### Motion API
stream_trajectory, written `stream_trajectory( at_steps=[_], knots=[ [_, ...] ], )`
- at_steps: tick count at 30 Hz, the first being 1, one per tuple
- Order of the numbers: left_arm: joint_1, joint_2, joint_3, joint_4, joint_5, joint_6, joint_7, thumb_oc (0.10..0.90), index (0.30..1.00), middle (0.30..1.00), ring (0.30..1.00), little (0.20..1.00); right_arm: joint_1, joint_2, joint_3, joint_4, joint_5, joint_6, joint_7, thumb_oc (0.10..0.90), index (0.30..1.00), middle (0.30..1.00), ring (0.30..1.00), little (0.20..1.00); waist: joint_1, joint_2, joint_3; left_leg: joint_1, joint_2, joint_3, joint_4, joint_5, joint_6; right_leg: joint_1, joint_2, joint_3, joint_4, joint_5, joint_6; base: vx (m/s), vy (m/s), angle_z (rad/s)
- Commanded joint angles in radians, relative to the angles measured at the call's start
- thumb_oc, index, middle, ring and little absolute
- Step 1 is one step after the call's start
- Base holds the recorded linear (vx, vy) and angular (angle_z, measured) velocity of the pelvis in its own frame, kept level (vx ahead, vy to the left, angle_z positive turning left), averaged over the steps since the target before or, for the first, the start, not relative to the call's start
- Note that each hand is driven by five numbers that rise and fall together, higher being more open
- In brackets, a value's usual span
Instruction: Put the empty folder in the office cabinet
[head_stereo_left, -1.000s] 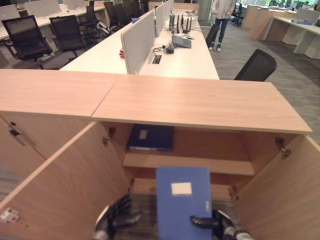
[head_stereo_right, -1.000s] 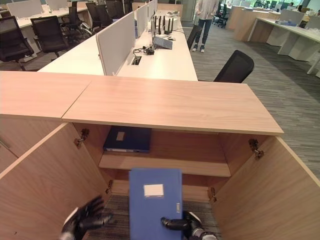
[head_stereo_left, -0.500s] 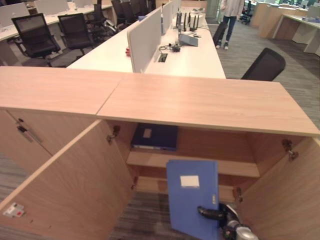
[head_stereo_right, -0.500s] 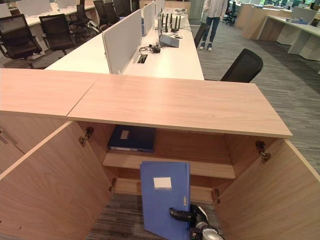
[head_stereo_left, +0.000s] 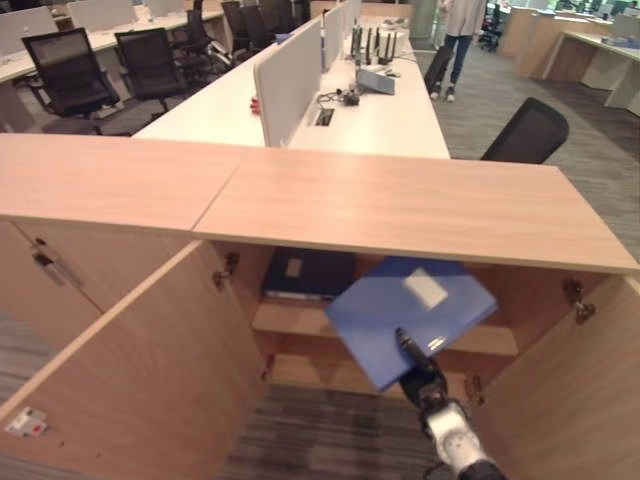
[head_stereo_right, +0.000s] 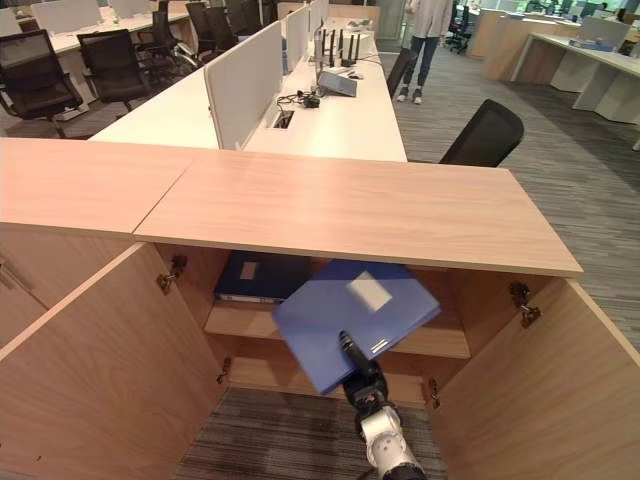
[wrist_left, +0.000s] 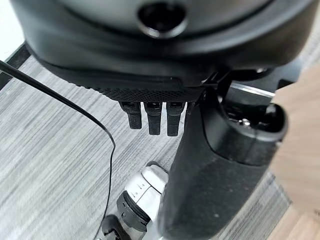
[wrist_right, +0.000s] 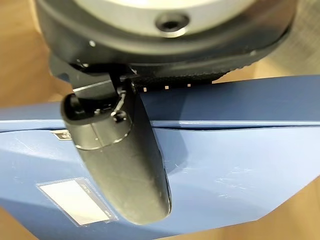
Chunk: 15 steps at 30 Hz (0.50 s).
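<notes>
My right hand (head_stereo_left: 418, 372) pinches the folder (head_stereo_left: 410, 315), tilted at the open cabinet (head_stereo_left: 420, 208). Not shelved yet. Left hand (wrist_left: 155, 117): fingers relaxed, idle.

Right robot hand (head_stereo_left: 418, 366) raised, thumb pinching; left robot hand (wrist_left: 155, 117) hanging, fingers relaxed.

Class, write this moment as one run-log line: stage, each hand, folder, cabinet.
stage: carrying to cabinet | right hand: pinching blue folder, tilted at the open front | left hand: idle, fingers straight | cabinet: doors open, dark folder on shelf
</notes>
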Motion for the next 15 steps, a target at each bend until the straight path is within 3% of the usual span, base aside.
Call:
stream_trajectory(
  at_steps=[1,7,11,15],
  knots=[
    [-0.022,0.013,-0.017,0.081,0.005,-0.003,0.016,0.800,0.900,0.900,0.900,0.900,-0.138,-0.010,-0.074,-0.133,0.051,-0.138,0.027,0.400,0.300,0.300,0.300,0.300,0.017,-0.029,-0.011,0.008,-0.013,-0.039,-0.006,-0.065,-0.007,0.020,-0.021,-0.025,0.007,-0.040,0.041,0.01,0.014,0.08],
    [0.005,0.029,-0.002,0.143,0.071,0.004,0.027,0.800,0.900,0.900,0.900,0.900,-0.228,-0.066,-0.140,-0.019,0.076,-0.132,0.007,0.400,0.300,0.300,0.300,0.300,0.053,-0.034,-0.008,-0.012,-0.013,-0.051,-0.006,-0.060,-0.008,0.007,-0.021,-0.038,0.007,-0.040,0.046,0.02,0.011,0.06],
    [0.006,0.041,-0.032,0.117,0.076,-0.010,-0.009,0.800,0.900,0.900,0.900,0.900,-0.314,-0.124,-0.180,0.095,0.132,-0.105,0.053,0.400,0.300,0.300,0.300,0.300,0.081,-0.041,0.016,-0.051,-0.011,-0.065,-0.006,-0.047,-0.012,-0.019,-0.019,-0.051,0.007,-0.037,0.047,-0.02,-0.013,0.13],
    [0.011,0.065,-0.120,0.124,0.106,-0.024,-0.027,0.800,0.900,0.900,0.900,0.900,-0.566,-0.262,-0.192,0.330,0.186,-0.057,0.072,0.400,0.300,0.300,0.300,0.300,0.127,-0.041,0.063,-0.154,-0.004,-0.091,-0.006,-0.015,-0.018,-0.101,-0.014,-0.072,0.007,-0.030,0.048,-0.06,-0.018,0.21]
  ],
)
